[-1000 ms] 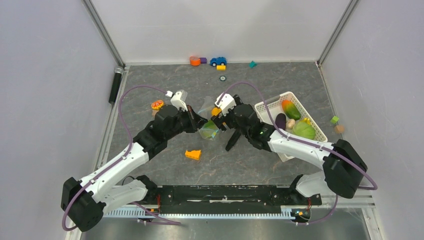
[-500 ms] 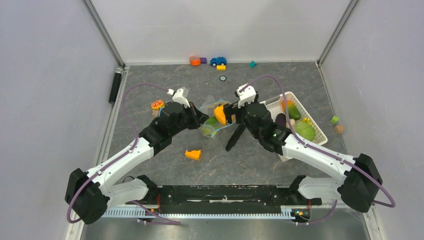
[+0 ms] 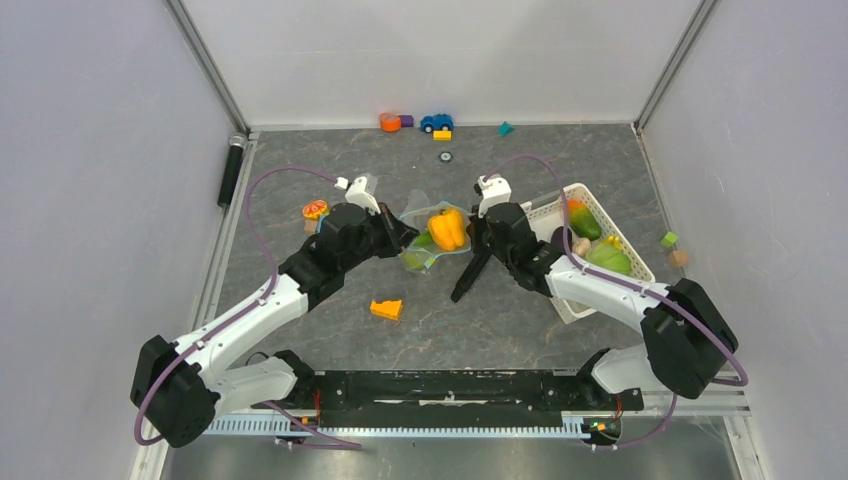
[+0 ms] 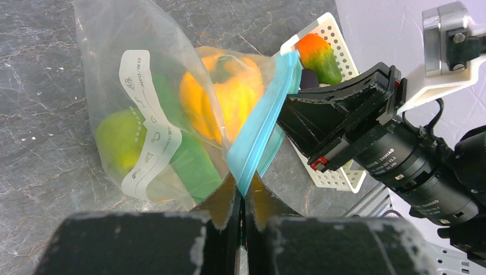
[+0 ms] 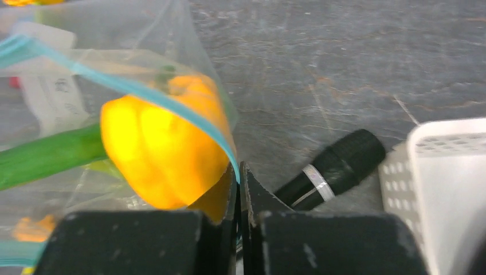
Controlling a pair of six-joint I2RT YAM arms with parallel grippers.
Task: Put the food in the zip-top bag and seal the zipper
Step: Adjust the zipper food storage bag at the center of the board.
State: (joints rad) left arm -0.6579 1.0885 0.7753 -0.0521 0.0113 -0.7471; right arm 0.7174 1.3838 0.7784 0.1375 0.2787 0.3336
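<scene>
left hand (image 4: 241, 193) and right hand (image 5: 239, 184) each pinched closed; tips facing one another, wrists roughly level

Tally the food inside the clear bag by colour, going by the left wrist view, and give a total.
Yellow-orange: 1, the pepper
Green: 2, the long pod and the round light-green fruit
Total: 3
</scene>
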